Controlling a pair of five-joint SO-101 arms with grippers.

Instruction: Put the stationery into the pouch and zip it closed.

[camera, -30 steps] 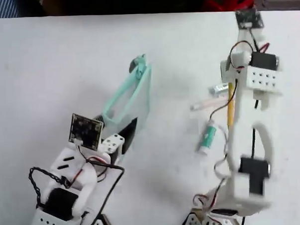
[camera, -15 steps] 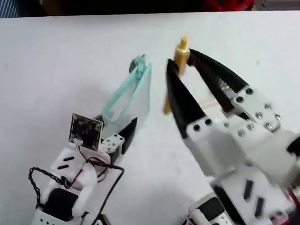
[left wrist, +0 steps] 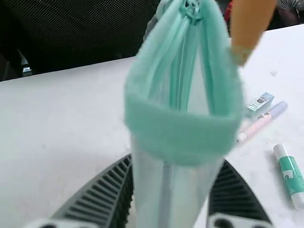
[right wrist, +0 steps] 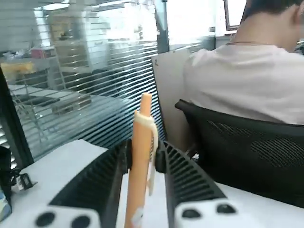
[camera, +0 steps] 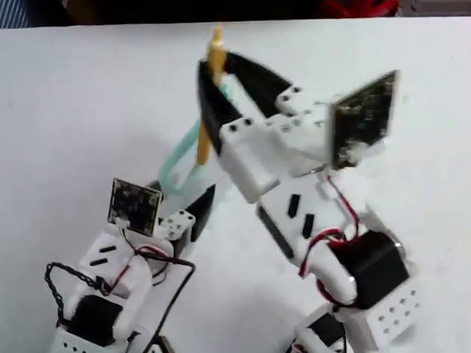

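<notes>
Right gripper (camera: 215, 68) swung over from right side of surface (camera: 60, 90) since a second ago, now above pouch (left wrist: 180, 118). I see it clamped tight on orange pen (camera: 205, 143), pen near upright, lower end just beside pouch's open teal rim. Left gripper (left wrist: 171, 190) pinches pouch's lower part, pouch standing. Glue stick (left wrist: 289, 173) lies on surface beyond.

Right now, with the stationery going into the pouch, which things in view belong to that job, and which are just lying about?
Part of the job: pouch, gripped by the left gripper; orange pen, held in the right gripper; glue stick, pastel pens and small teal block, on the table.

Just lying about: black mesh chair, window blinds, red object beyond the table's far edge.
</notes>
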